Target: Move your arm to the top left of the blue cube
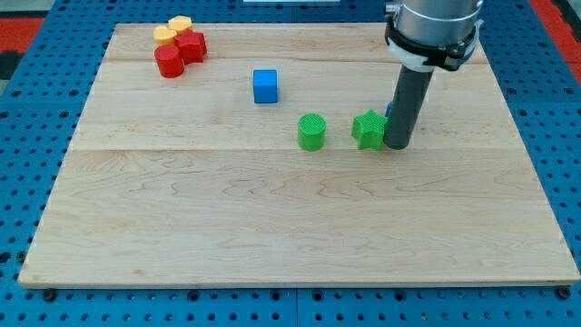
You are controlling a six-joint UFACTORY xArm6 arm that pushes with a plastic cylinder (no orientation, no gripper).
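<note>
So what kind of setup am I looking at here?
Probably a lab test bench: a wooden board on a blue pegboard, small blocks like the blue cube, and my tip beside the green star block.

- Blue cube (pixel 265 86): 1 small solid-blue block, sitting flat and upright on the wooden board, in the upper middle of the view, touching no other block.
</note>
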